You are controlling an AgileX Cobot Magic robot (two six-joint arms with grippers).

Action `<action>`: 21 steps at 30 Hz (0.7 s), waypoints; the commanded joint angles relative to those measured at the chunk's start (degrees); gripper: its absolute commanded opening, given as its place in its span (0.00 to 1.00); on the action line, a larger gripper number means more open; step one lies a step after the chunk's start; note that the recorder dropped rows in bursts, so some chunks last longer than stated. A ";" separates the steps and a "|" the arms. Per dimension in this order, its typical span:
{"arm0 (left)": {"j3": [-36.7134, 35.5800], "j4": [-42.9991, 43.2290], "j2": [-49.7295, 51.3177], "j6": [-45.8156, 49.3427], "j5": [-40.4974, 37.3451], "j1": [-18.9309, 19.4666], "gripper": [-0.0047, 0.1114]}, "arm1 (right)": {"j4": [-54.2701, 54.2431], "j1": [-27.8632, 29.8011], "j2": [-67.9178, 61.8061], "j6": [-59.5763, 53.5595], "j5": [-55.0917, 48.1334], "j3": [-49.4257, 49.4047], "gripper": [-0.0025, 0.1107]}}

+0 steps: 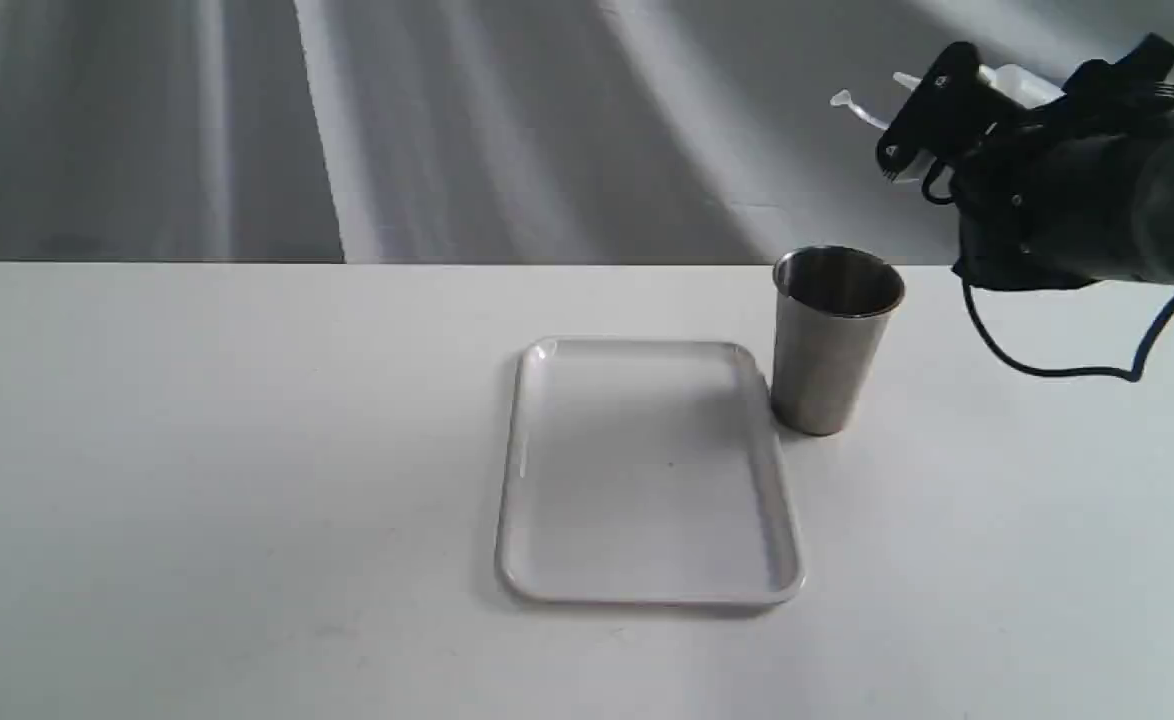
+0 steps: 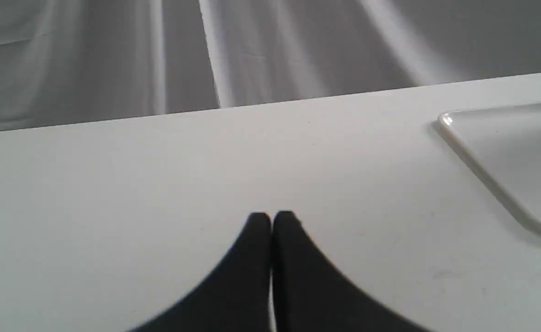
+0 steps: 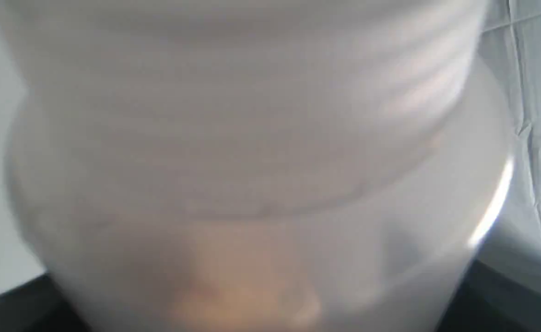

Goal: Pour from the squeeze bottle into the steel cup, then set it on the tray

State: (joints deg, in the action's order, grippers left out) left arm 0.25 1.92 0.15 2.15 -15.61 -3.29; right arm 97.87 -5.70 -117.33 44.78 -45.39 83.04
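Exterior view: the right gripper [image 1: 932, 110] is clamped around the squeeze bottle [image 1: 1025, 84], which is held in the air tipped nearly sideways, above and to the right of the steel cup [image 1: 832, 345], with its nozzle toward the cup's side. The cup stands upright on the white table [image 1: 247, 450], just beside the far right corner of the tray [image 1: 512, 560].

Left wrist view: the left gripper [image 2: 271, 220] has its black fingers pressed together over bare table, with a tray corner [image 2: 445, 121] well apart.

Right wrist view: the bottle's blurred body fills the frame, a faint orange patch showing low on it. The fingers themselves cannot be made out here.
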 commanded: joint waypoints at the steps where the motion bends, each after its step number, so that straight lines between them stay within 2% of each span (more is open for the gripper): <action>1: -0.25 -0.04 -0.15 -0.13 0.39 -0.33 0.04 | 2.08 -0.43 0.42 -2.51 -1.90 0.74 0.02; 6: -0.25 -0.04 -0.15 -0.43 0.39 -0.33 0.04 | 2.08 -0.43 0.42 -3.30 -3.66 0.74 0.02; 16: -0.25 -0.04 -0.15 -0.26 0.39 -0.33 0.04 | 2.08 -0.43 0.42 -14.30 -5.66 0.74 0.02; 21: -0.25 -0.04 -0.15 -0.26 0.39 -0.33 0.04 | 2.08 -0.43 1.11 -15.99 -5.87 0.74 0.02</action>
State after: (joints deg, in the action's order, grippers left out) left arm 0.25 1.92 0.15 2.15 -15.61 -3.29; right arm 97.87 -6.23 -117.45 29.66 -49.80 83.04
